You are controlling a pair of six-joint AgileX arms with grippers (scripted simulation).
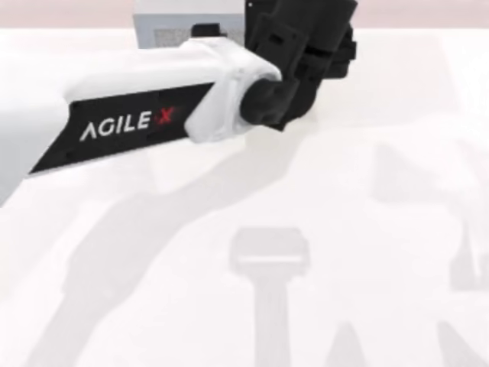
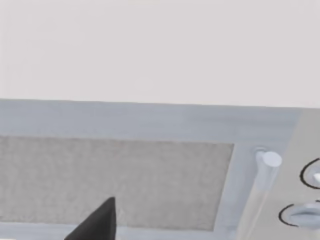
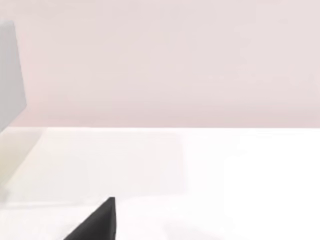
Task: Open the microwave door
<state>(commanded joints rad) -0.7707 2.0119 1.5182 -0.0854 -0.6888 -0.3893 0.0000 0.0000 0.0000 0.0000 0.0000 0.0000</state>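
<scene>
The microwave [image 1: 187, 23] stands at the table's far edge, mostly hidden under my left arm in the top view. In the left wrist view its door [image 2: 120, 177] fills the lower half, shut flat, with the speckled mesh window across it. A pale bar handle [image 2: 261, 192] runs along the door's edge beside the panel with two round knobs [image 2: 300, 215]. My left gripper [image 1: 306, 53] hovers just in front of the microwave, apart from the handle; only a dark wedge of it shows in its own view. My right gripper [image 3: 97, 225] is out of the top view.
The white table [image 1: 367, 229] carries only the arms' shadows. A grey box side [image 3: 10, 75], apparently the microwave, shows at the right wrist view's edge. A pale pink wall [image 3: 175, 60] rises behind the table.
</scene>
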